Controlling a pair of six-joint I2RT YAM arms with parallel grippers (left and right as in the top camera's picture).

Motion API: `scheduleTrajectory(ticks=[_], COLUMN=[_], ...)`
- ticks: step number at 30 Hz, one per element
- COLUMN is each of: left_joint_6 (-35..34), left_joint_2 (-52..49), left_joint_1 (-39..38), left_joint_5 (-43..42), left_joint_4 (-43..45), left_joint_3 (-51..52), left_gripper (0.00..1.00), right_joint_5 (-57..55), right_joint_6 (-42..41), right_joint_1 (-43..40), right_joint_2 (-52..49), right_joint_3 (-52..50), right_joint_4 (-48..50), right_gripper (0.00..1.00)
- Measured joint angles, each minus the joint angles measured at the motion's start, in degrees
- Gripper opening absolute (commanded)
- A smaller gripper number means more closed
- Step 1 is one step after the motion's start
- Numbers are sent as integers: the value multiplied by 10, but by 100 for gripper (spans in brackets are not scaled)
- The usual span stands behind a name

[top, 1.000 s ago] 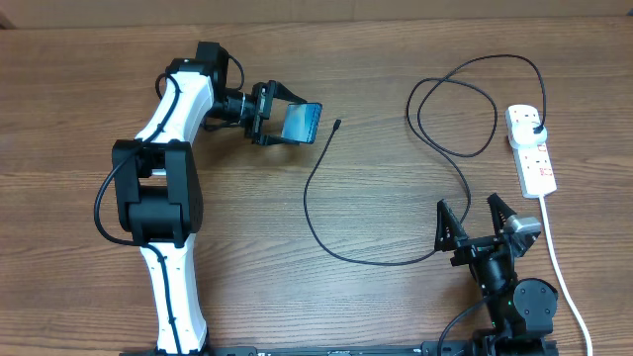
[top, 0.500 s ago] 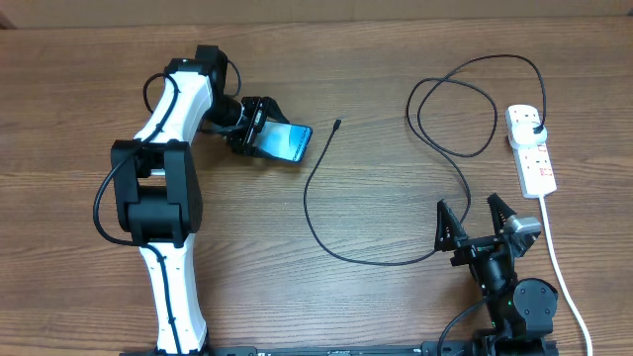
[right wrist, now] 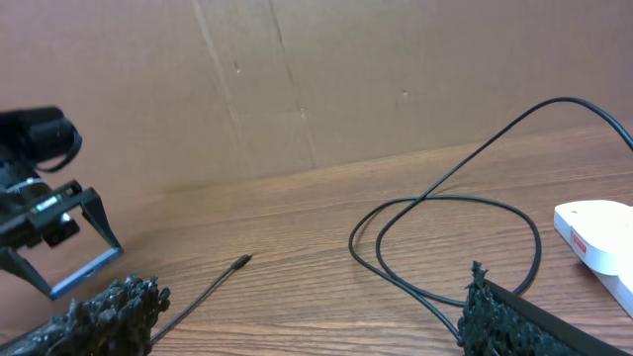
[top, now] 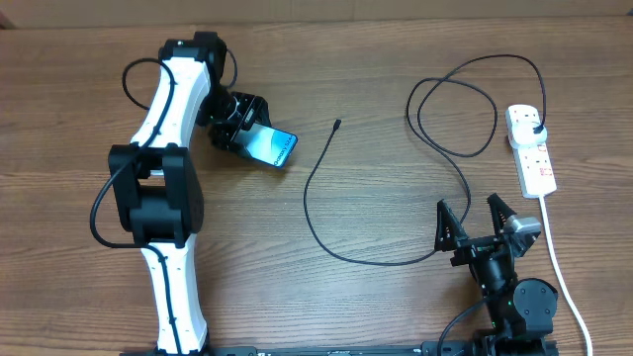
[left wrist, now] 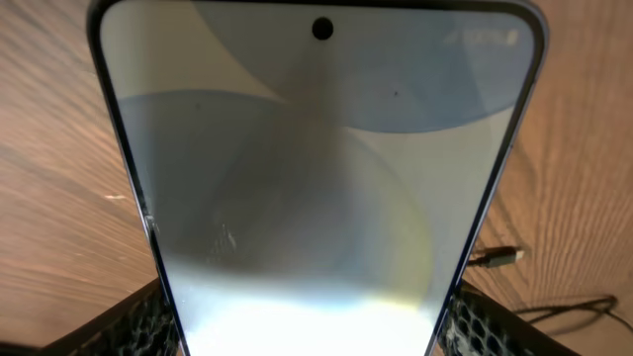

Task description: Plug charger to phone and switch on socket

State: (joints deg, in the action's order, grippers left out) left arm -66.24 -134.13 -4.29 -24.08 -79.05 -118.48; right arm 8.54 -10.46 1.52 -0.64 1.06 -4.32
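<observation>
- Overhead view: at the far left, the left arm (top: 168, 119) is gripping the phone (top: 272, 147) across its width, so the left jaws are standing fairly wide, closed on its two long edges.
- Over the last second this arm has been swinging the phone back towards itself and turning it. The lit screen is now sitting lower and further left, angled, and further from the cable end than before.
- In the left wrist view the screen is filling the frame. Whether its lower edge is touching the table (top: 326, 297) I cannot tell.
- Just to the right, the charger (top: 309, 203) is lying loose on the table. Its connector tip (top: 337, 125) is pointing up and away, apart from the phone and in the same spot as before.
- This suggests the left arm is re-aiming the phone rather than mating it yet. The plugging step is still to come, and something will have to pick up the tip.
- Further right, the right jaws are hanging at the near edge, spread as wide as they go and holding nothing. They have not been moving.
- At the far right, the socket (top: 531, 148) is lying with the charger's black plug (top: 535, 130) seated in it. Nothing is near its switch, so switching on is not yet done.
</observation>
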Motion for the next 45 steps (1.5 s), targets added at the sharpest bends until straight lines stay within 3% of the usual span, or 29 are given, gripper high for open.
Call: scheduleTrajectory(ticks=[12, 21, 32, 38, 45], left_joint_6=[6, 6, 6, 6, 6], left_joint_2=[23, 26, 26, 26, 26], left_joint_1=[-71, -87, -88, -94, -120], left_joint_5=[90, 104, 196, 212, 214], left_joint_4=[-104, -126, -122, -122, -121], left_joint_3=[-161, -171, -171, -171, -171], left_gripper=[61, 63, 64, 65, 65], right_joint_5=[0, 0, 3, 84, 201], right_joint_6=[0, 0, 0, -5, -93], right_joint_1=[0, 0, 0, 0, 0], right_joint_2=[0, 0, 0, 0, -26], right_joint_3=[0, 0, 0, 0, 0], right_joint_4=[0, -1, 5, 7, 8], right_gripper=[100, 100, 100, 100, 100])
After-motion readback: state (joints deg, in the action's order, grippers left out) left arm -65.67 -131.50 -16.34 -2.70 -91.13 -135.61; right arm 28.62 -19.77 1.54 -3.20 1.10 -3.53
